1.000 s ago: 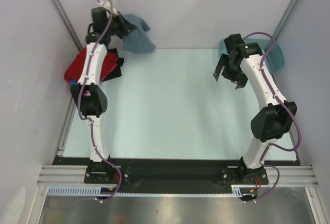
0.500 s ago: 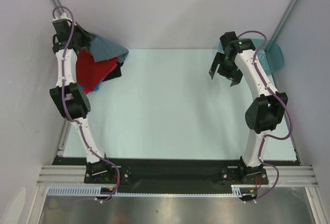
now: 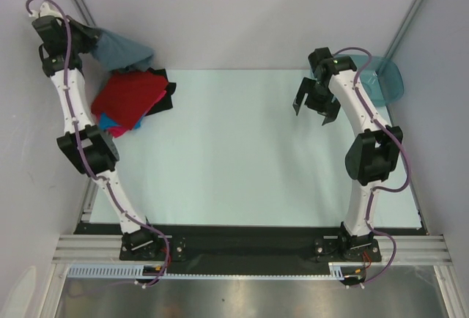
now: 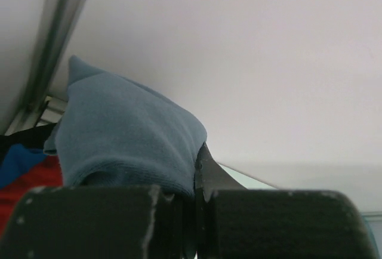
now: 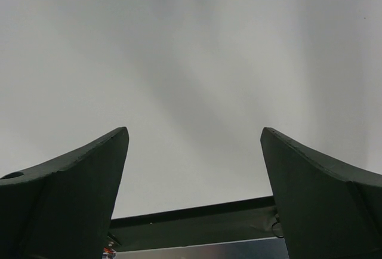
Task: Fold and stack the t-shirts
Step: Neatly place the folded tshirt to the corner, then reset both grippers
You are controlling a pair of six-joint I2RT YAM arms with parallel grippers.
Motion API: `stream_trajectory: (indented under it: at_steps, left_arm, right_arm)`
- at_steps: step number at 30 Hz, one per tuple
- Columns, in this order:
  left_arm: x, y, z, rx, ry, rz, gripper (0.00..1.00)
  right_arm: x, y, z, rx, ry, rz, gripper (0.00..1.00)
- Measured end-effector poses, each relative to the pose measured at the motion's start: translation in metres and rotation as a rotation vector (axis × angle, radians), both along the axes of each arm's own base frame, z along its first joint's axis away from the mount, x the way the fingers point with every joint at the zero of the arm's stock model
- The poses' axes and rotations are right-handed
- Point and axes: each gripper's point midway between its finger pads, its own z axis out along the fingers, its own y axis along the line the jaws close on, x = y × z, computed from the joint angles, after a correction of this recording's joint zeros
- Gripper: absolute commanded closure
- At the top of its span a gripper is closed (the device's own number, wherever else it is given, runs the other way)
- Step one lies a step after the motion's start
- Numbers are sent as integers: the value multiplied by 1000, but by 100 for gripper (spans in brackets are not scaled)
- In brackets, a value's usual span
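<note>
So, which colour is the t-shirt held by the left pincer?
Slate grey-blue t-shirt; left wrist view shows it best.

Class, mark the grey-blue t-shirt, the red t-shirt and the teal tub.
grey-blue t-shirt [image 3: 126, 50]: top view, hanging middle.
red t-shirt [image 3: 132, 97]: top view, flat centre.
teal tub [image 3: 390, 82]: top view, right wall.

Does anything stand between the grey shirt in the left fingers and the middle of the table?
Only the shirt pile, lying low just beside the grey shirt that the left fingers hold up at the far left corner. Beyond it, nothing visible on the table.
</note>
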Motion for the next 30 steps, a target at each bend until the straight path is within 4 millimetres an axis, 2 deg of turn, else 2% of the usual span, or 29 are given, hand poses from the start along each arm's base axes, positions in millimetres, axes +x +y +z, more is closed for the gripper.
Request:
stream_trajectory:
  at_steps: [2,4,10,14,15,16,17,18,19,21,30]
  left_arm:
    - [-4,7,1,4,3,14,100]
    - [-10,11,-10,8,37,25,100]
    - [-42,-3,-70,-16,218,22,100]
    - [-75,-13,-102,-38,324,45,97]
    - [-83,-15,-105,-40,340,54,90]
    - [-92,-16,-110,-41,359,66,74]
    - [-100,-17,-112,-39,377,81,23]
    - [-108,-16,-114,-25,392,94,10]
    - [-112,-16,-113,-22,401,105,11]
    - [-119,-14,-110,-11,414,128,1]
    - [-137,-11,-115,8,492,167,0]
  right_arm:
    - [0,2,-1,6,6,4,1]
    - [-1,4,-2,12,9,8,1]
    - [-1,8,-5,26,18,14,1]
    - [-2,11,-6,37,23,20,1]
    - [-2,12,-7,41,24,22,1]
    - [-2,12,-8,45,28,23,1]
    - [-4,14,-10,47,33,26,1]
    - [-5,14,-11,50,38,28,1]
    - [-6,16,-13,52,45,32,2]
    - [-9,18,-18,52,59,40,1]
    - [-30,23,-48,48,148,66,1]
